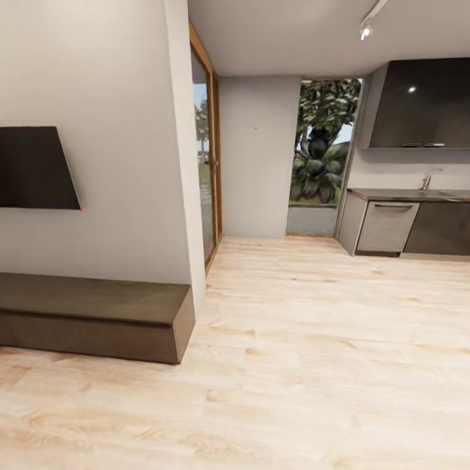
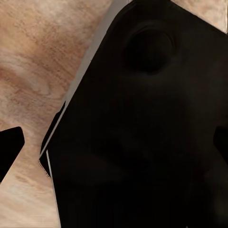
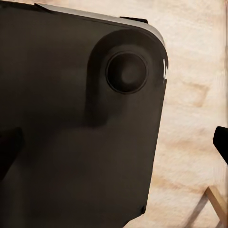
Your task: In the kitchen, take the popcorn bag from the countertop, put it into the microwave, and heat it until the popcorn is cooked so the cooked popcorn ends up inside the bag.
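So the robot's out in the open room, well away from the kitchen corner. From the head view there's a long stretch of pale wood floor (image 1: 313, 365) running up to a grey wall with a tall window (image 1: 323, 153) full of big leafy plants outside. Off on the right at the far end you can see the countertop (image 1: 405, 194), a dark grey slab over cabinet fronts, with a curved tap (image 1: 430, 177) standing on it and a big dark wall cabinet (image 1: 424, 104) hanging above; one lighter front with a bar handle (image 1: 386, 226) sits under the counter. On this stretch of counter I can't make out any bag or microwave at this distance. Closer in on the left there's a white wall with a black flat TV (image 1: 36, 168) mounted on it, and a low dark wooden bench (image 1: 98, 316) running along the floor under it, ending right at the wall's corner. Past that corner is a wood-framed glass door (image 1: 207, 156). A spotlight on a track (image 1: 367, 29) sits up on the ceiling. The wrist cams both look down at a big black body part of the robot (image 2: 142, 142) with the wood floor behind it; dark finger tips (image 2: 9, 147) poke in at the picture edges, standing wide apart on the left gripper, and same deal on the right, fingers (image 3: 8, 147) spread wide with nothing between them.
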Controlling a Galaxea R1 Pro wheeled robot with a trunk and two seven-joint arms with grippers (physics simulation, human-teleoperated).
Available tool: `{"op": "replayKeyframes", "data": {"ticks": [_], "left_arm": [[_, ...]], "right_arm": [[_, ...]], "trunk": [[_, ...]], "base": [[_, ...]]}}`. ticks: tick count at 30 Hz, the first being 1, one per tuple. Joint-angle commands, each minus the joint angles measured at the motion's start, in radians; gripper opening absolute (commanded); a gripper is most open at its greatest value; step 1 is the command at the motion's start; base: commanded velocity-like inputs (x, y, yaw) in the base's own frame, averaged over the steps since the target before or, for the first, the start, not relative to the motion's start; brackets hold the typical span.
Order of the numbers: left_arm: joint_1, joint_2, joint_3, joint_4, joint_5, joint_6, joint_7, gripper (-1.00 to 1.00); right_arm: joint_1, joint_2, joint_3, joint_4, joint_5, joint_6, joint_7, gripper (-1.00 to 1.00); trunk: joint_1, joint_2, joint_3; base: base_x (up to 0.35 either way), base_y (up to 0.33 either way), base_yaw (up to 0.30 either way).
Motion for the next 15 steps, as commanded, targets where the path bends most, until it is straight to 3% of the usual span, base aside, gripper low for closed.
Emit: {"op": "replayKeyframes", "data": {"ticks": [1,3,6,15], "left_arm": [[0.0,0.0,0.002,-0.003,0.0,-0.027,0.004,1.0],[0.0,0.0,0.002,-0.002,0.001,-0.085,0.004,1.0],[0.0,0.0,0.002,-0.002,0.002,-0.122,0.004,1.0],[0.0,0.003,0.012,0.0,0.012,-0.132,0.004,1.0]], "right_arm": [[0.0,0.001,-0.004,-0.001,0.01,-0.003,-0.001,1.0],[0.0,0.001,-0.005,-0.002,0.01,-0.003,-0.001,1.0],[0.0,-0.003,-0.009,-0.003,0.004,-0.002,0.004,1.0],[0.0,-0.005,-0.009,-0.003,0.003,-0.002,0.011,1.0]], "trunk": [[0.0,0.0,-0.001],[0.0,0.0,-0.001],[0.0,0.0,-0.001],[0.0,0.0,-0.001]], "base": [[0.082,-0.027,0.0],[0.04,-0.013,0.0],[0.011,-0.004,-0.105],[0.001,0.0,-0.278]]}}
